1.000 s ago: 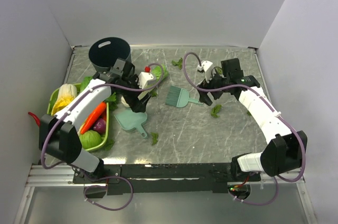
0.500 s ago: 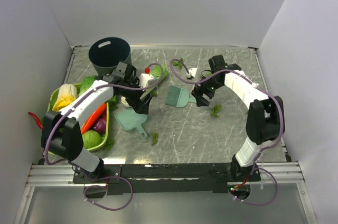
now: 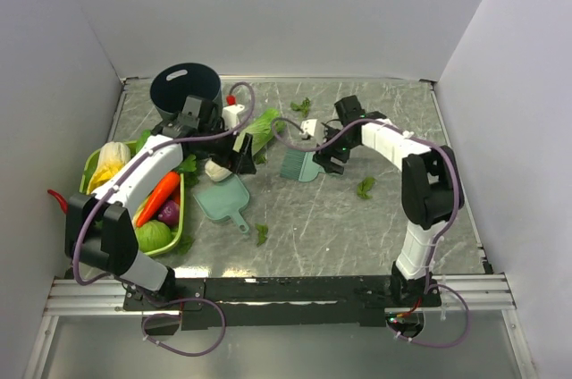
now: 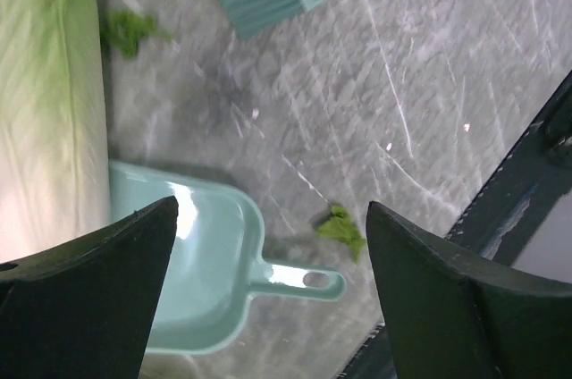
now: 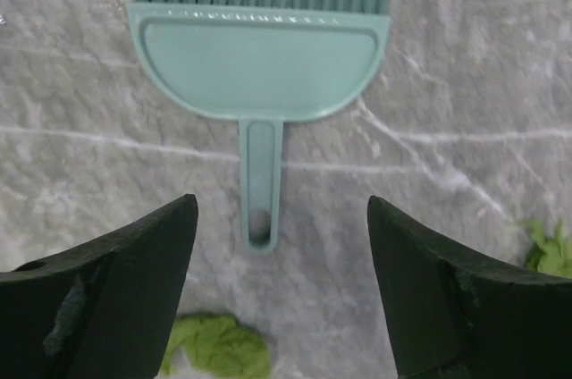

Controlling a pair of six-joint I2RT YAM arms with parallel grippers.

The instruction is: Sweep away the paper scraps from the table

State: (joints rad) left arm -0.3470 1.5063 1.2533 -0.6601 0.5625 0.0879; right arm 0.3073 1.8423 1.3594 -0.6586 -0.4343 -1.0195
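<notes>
Top external: nothing is swept yet, as far as I can tell. The paper scraps (image 3: 262, 233) lie loose on the table (image 3: 384, 236). One is near the front, just past the dustpan (image 3: 223, 197) handle. One is to the right of the brush (image 3: 302, 164), one sits at the back edge, and at least one more is beside the cabbage (image 3: 260, 125). The dustpan pan looks empty, and I can't see inside the bucket (image 3: 185, 88).

Neither tool is picked up; brush and dustpan both lie flat on the table, well apart.

Right wrist: the right gripper (image 5: 279, 207) is wide open and holds nothing. It hangs over the brush handle, which runs up between the two fingers. I can't tell whether it is touching, but it is lined up for a grab. One scrap sits just below the handle end and another at the right edge of the view.

Left wrist: the left gripper (image 4: 268, 209) is also wide open and empty. It is above the dustpan, with the cabbage right next to the pan on the left. One scrap lies just beside the dustpan handle.

My read is that this is the very start. Left to do: close on the brush, grab the dustpan, gather every scrap, then dump. The vegetable tray (image 3: 89, 164) isn't part of it.
</notes>
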